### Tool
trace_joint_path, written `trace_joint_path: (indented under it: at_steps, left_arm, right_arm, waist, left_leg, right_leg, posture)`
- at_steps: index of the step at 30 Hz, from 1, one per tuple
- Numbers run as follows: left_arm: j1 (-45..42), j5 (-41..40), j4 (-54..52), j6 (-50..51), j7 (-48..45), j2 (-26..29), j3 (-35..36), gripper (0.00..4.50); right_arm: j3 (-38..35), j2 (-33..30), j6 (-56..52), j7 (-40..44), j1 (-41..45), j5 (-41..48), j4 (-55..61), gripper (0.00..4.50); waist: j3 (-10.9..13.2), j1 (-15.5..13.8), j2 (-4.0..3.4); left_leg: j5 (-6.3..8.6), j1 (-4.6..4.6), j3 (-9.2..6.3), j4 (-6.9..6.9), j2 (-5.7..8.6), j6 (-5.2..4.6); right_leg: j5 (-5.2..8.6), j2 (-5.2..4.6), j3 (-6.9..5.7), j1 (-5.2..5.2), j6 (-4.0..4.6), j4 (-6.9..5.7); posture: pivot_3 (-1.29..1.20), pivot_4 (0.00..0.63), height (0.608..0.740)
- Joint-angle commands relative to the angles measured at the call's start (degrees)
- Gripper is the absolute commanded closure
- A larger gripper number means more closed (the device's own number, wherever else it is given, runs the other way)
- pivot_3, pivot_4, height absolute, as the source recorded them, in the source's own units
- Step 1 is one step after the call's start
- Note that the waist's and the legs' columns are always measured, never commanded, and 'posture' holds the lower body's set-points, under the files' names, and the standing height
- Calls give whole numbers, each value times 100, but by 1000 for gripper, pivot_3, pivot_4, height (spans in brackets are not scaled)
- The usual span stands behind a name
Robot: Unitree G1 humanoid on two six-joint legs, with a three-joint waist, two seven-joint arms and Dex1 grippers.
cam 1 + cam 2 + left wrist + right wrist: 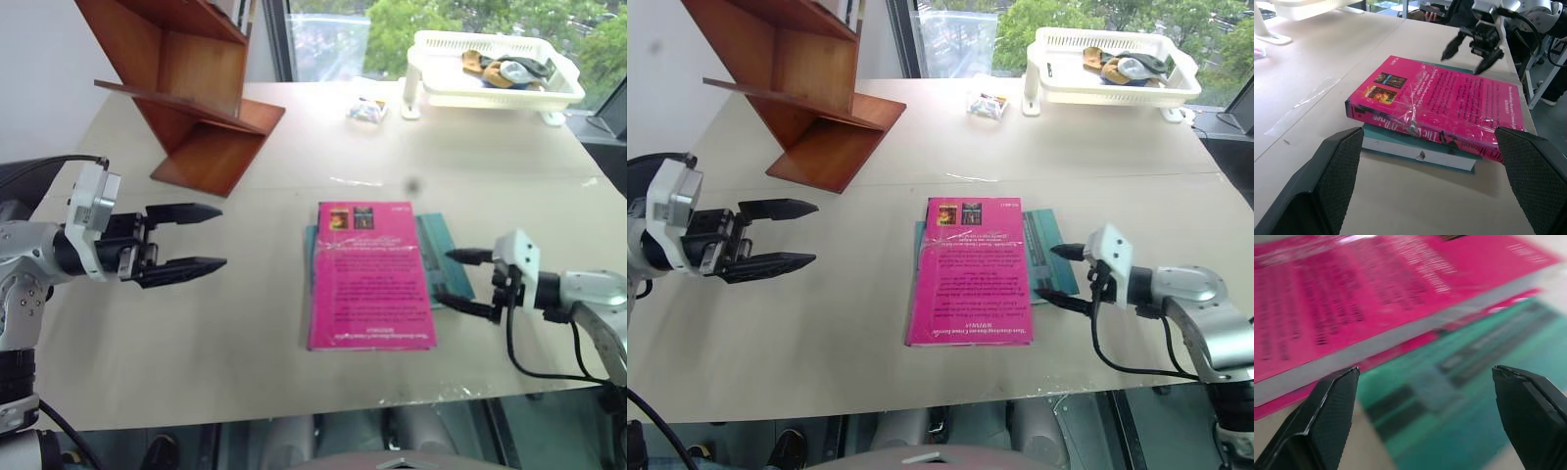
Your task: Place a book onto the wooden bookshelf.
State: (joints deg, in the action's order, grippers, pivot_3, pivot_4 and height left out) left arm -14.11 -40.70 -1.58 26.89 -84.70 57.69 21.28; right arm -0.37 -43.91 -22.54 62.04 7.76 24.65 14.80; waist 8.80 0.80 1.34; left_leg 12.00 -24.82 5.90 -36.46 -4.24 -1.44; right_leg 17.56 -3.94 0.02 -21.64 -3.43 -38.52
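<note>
the book point(370, 274) lies flat, cover up, on the bench point(245, 323), stacked on a thinner teal book point(438, 253) whose edge projects on the robot's right. the wooden bookshelf point(191, 88) stands at the far left of the bench, well apart from the stack, so the book has yet to be lifted and carried across. the right end effector point(462, 281) sits just beside the right edge of the stack, fingers spread and empty, pointing toward the page edges; this placement appears chosen to pinch the pink volume from its free side. the left end effector point(189, 241) hovers to the left of the stack, fully spread and empty, aimed at the spine side, probably ready to steady or receive the book. the left wrist view shows the crinkled glossy wrap on the spine and the teal book beneath it; the right wrist view shows the white page edges and the gap above the teal cover, details the head views do not resolve.
</note>
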Motion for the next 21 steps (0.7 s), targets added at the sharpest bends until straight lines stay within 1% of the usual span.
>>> trace_joint_path:
  at_steps: [1,4,8,14,18,21]
  left_arm:
    - [144,-74,-171,-51,29,19,196,0]
    - [291,-101,-246,-41,63,5,275,0]
    - [376,-115,-280,-30,128,-30,300,0]
    - [440,-132,-289,34,217,-152,194,0]
    - [481,-237,-398,303,350,-321,-4,0]
    - [399,-293,-345,673,600,-512,-278,0]
  right_arm:
    - [217,122,-32,-67,246,-18,252,65]
    - [465,308,-48,-201,451,-137,215,65]
    - [586,552,-99,-337,731,-171,93,65]
    - [752,697,-24,-378,977,-333,-105,65]
    - [663,595,16,-316,936,-378,-147,65]
    - [364,302,123,-194,657,-307,-45,65]
  waist:
    - [0,6,0]
    - [0,0,1]
    - [0,-8,1]
    - [0,-14,1]
    - [0,-14,1]
    - [0,-41,1]
  left_leg:
    - [0,0,0,0,0,0]
    - [0,1,0,-3,-1,1]
    - [-1,0,0,-6,-1,1]
    - [-2,0,2,-8,-1,3]
    - [-2,0,3,-9,-1,4]
    - [-2,0,3,-13,0,3]
  right_leg:
    - [0,0,0,0,0,-1]
    - [0,1,0,-1,0,-5]
    - [0,1,-1,-1,0,-7]
    - [0,1,-1,-1,1,-11]
    - [0,1,-1,-1,1,-15]
    - [0,0,0,0,1,-16]
  posture:
    - [0,150,740]
    - [0,150,740]
    - [0,150,740]
    - [0,150,740]
    - [0,150,740]
    - [0,150,740]
